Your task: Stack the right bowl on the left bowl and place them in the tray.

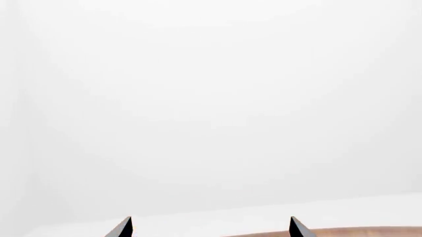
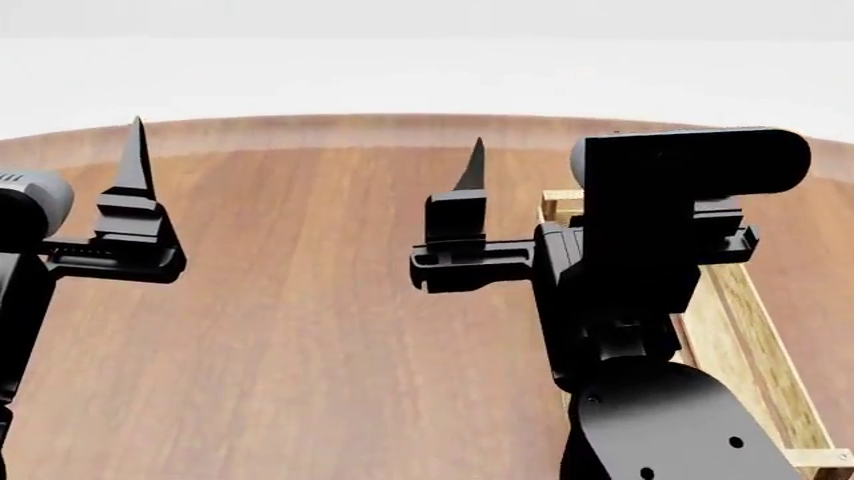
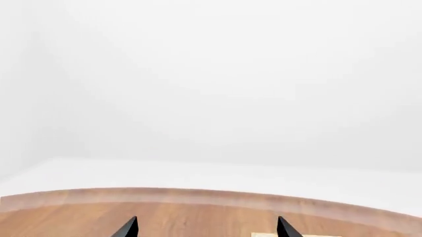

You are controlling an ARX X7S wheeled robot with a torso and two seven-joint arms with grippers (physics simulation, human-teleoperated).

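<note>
Overhead, left tool (image 1: 209, 228) and right tool (image 3: 207, 228) both wide apart, empty, touching nothing.

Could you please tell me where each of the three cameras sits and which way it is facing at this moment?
Head view: on the robot's head, looking forward and down over the table; shows both arms, the left gripper raised, the right arm in front of the tray.
Left wrist view: near the left gripper, facing a blank white background; only two fingertips and a sliver of table edge show.
Right wrist view: near the right gripper, facing across the table's far edge; fingertips and a tray corner show.
Shared: both wrist views show spread fingertips. No bowls appear anywhere.
</note>
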